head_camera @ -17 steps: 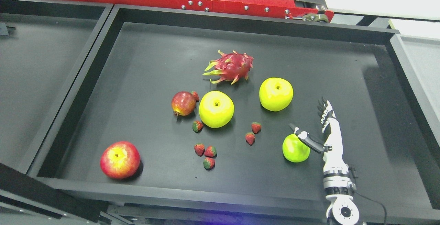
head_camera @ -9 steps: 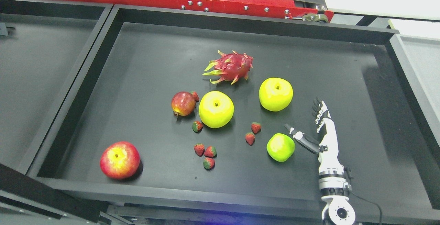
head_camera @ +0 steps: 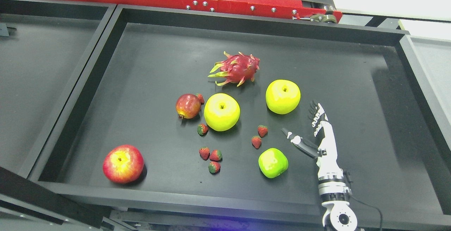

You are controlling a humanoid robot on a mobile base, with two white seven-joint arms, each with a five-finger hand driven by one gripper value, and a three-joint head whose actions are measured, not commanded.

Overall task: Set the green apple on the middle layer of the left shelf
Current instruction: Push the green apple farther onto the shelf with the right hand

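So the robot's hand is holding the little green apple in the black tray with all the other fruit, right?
Not quite. In the head view the right hand is open and holds nothing. The green apple lies loose on the black tray, just to the lower left of the hand and apart from it. The rest is right: it shares the tray with the other fruit.

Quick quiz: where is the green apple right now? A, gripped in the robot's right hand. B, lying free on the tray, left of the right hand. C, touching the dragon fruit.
B: the green apple lies on the black tray, clear of the open right hand.
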